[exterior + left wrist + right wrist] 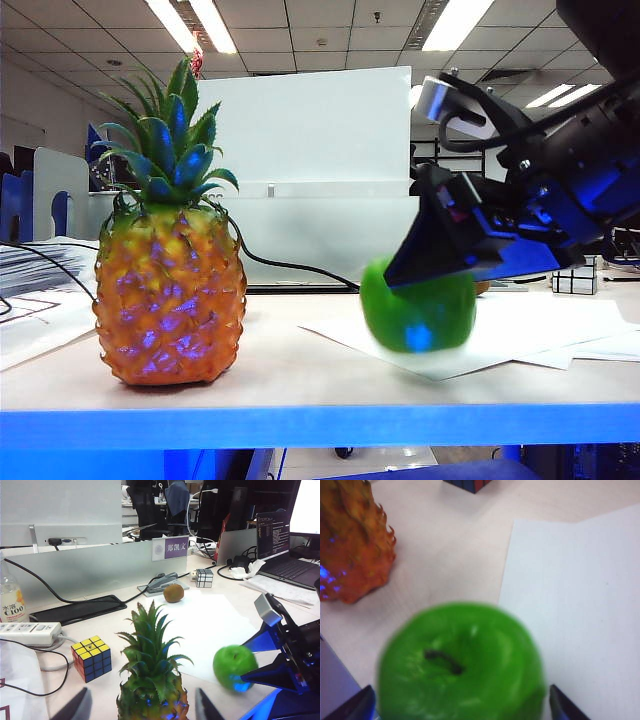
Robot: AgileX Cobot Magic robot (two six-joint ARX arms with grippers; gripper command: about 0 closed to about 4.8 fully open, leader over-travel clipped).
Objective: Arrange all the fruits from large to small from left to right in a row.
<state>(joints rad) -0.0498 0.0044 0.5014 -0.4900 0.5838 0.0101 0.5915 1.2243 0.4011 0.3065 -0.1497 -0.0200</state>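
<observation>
Starting at the front edge of the table, find the pineapple standing upright on the left of the exterior view, green crown straight up. Just above and behind that crown, in the left wrist view, note the left pincer hanging clear of the fruit with its fingers partly open, gripping nothing. Moving right along the same row, see the green apple held in the air above the table, near the corner of a white paper sheet, well apart from the pineapple. Around it, see the right pincer angled down from the right, jaws parted, one dark fingertip on either side of the apple, clamping it and holding it up. Looking further back, left of the sheet, spot the dark puzzle cube beside a white power strip. Beyond the far edge of the sheet, find the brown kiwi lying alone, and just past it to the right the silver mirror cube.
</observation>
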